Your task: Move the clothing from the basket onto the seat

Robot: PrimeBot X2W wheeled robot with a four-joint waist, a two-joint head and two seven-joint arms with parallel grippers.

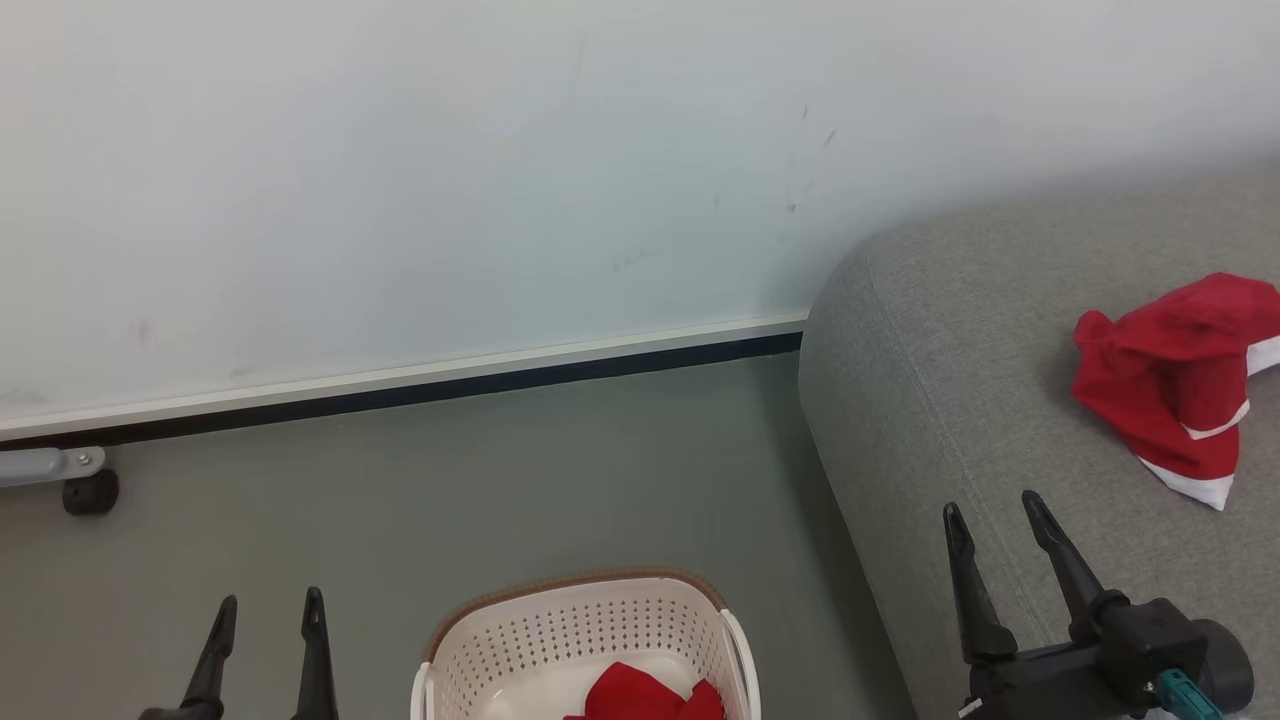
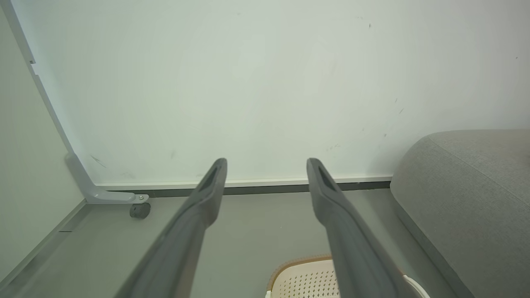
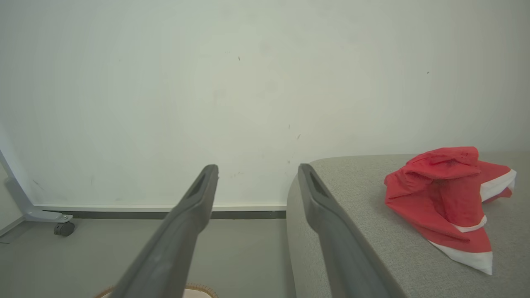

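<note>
One red garment with white trim (image 1: pixel 1175 385) lies crumpled on the grey sofa (image 1: pixel 950 400) at the right; the right wrist view has the same garment (image 3: pixel 447 198) on the sofa (image 3: pixel 364 240). More red clothing (image 1: pixel 645 695) rests inside the cream basket (image 1: pixel 560 625) on the floor at the bottom centre. My left gripper (image 1: pixel 268 610) hangs open and empty to the basket's left. Over the sofa's front edge, my right gripper (image 1: pixel 995 515) is open and empty, below-left of the garment. The basket rim (image 2: pixel 300 269) shows between my left fingers (image 2: pixel 207 194).
A pale wall with a dark baseboard (image 1: pixel 400 390) runs behind the grey floor (image 1: pixel 500 480). A grey frame leg on a black caster (image 1: pixel 90 490) stands at the far left near the wall.
</note>
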